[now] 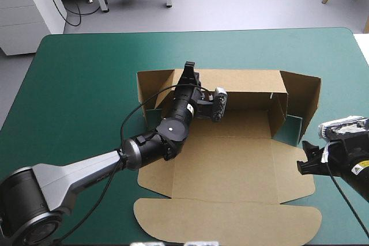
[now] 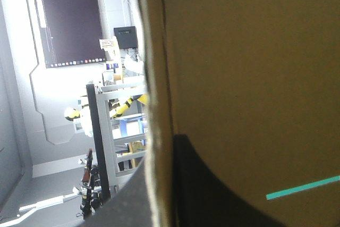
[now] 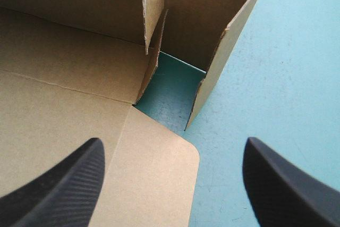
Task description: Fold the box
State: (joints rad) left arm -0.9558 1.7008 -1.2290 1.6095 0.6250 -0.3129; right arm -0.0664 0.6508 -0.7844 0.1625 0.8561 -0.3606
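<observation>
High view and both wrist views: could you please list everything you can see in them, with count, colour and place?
Table: one, teal-green cover, under everything.
Box: one, brown, mid-table; far wall and its end flaps raised, lid flat toward the near edge.
Left tool: one, black, shut on the top edge of the box's far wall, near that wall's left end.
Right tool: one, black, open, at the box's right side, above its rounded side flap.
</observation>
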